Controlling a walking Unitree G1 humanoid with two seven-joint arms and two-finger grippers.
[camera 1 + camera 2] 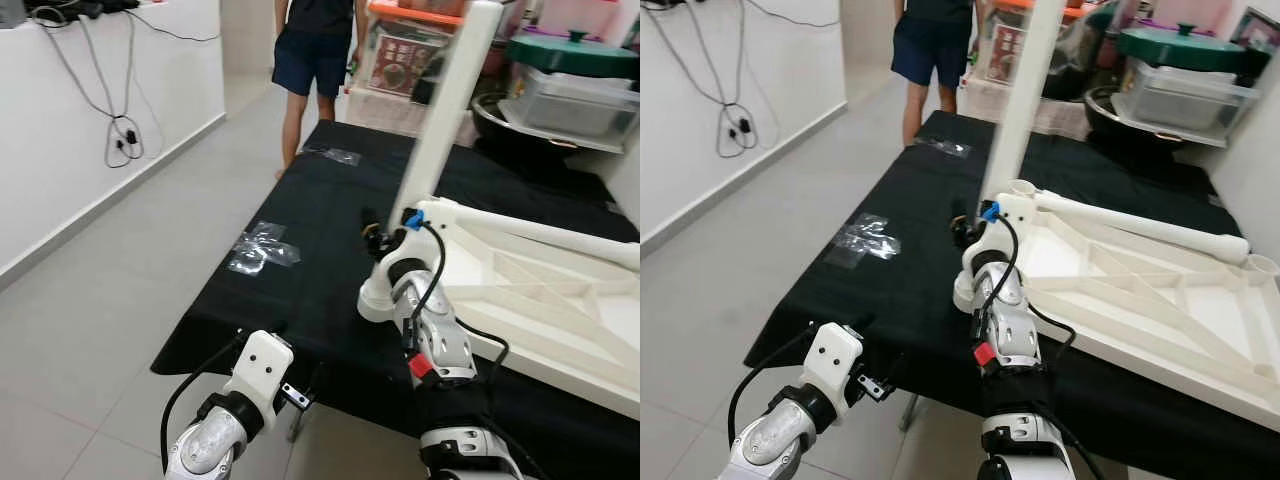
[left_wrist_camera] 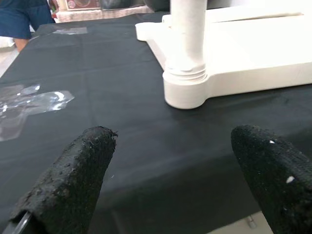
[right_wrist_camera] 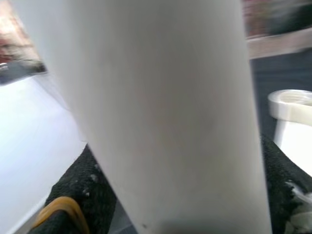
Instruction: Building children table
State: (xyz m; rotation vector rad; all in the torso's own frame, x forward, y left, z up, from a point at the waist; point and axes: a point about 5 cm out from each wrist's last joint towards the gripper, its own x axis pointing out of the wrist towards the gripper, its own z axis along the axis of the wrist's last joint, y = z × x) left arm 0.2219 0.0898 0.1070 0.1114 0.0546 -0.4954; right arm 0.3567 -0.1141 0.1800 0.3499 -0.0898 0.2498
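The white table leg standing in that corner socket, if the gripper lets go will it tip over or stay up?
The table leg looks stiff, smooth plastic, so probably light and a bit slippery. It leans slightly and is tall over its corner socket, so it may tip unless fully seated. The right gripper is closed around its base.

1. A black cloth is covering the low surface, its near edge hanging over the tiled floor.
2. Strips of clear tape are stuck toward the cloth's left edge.
3. More clear tape is stuck at the far end.
4. The white upturned tabletop is resting on the right half, a white leg standing upright in its near-left corner socket.
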